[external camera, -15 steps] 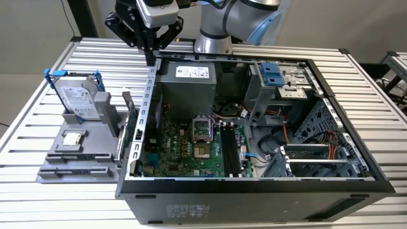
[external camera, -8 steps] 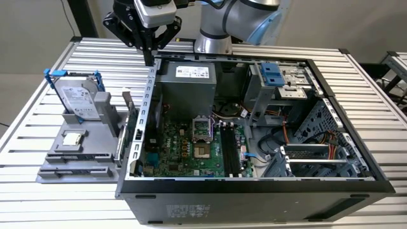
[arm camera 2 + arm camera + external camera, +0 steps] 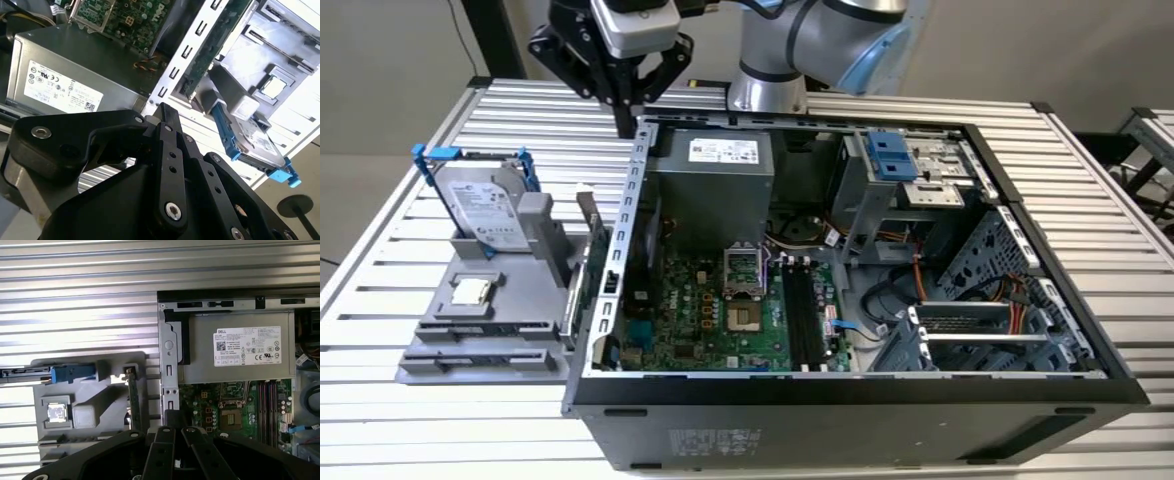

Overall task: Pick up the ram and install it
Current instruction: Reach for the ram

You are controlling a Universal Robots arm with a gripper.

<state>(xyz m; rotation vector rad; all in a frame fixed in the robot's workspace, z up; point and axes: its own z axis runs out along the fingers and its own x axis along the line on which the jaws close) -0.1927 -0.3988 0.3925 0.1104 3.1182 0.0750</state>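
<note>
The pincer [image 3: 630, 118], pressed together and empty, hangs by the case [image 3: 854, 425]. At its six o'clock, the ram [image 3: 598, 268] stands edge-up, seemingly for easy pinching.

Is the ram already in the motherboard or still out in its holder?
Still out. The ram stands on edge in the gray holder beside the case; the black motherboard slots look bare.

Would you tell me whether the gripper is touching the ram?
Apart. In the first wrist view the gripper hangs over the case wall, with a gap to the ram.
</note>
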